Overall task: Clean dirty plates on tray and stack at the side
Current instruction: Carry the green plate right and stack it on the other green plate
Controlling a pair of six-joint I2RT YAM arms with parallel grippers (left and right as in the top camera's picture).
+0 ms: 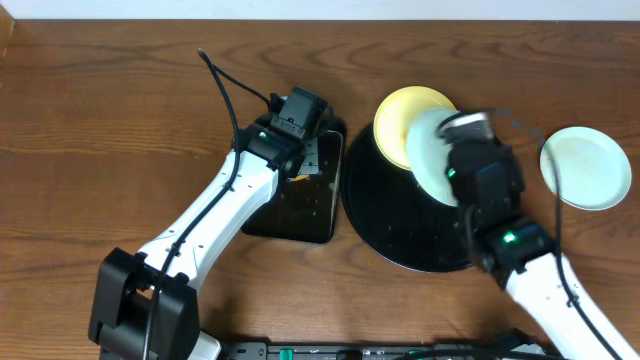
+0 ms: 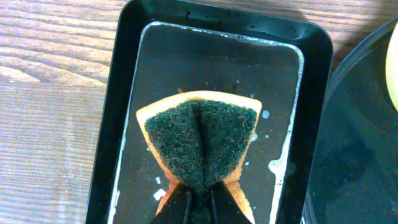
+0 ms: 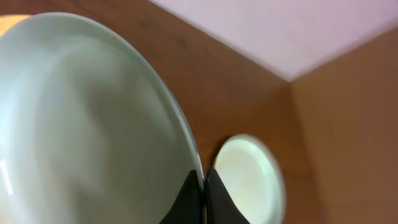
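Black rectangular tray [image 2: 124, 62] holds water [image 2: 277, 167] beneath the left pincer's [image 2: 199, 202] folded sponge [image 2: 202, 134].

The brown wood-grain counter [image 1: 100, 120] carries a large round glossy black tray [image 1: 400, 215], and everything else sits around it. A smaller rectangular black tray [image 1: 300, 215] lies flat on the wood just beside the round tray's left edge, while a pale mint-green plate [image 1: 586, 167] rests right side up on bare counter off to its right, clear of the rim. A pale yellow plate [image 1: 400, 112] overlaps the round tray's far rim; whether it touches the counter cannot be told.
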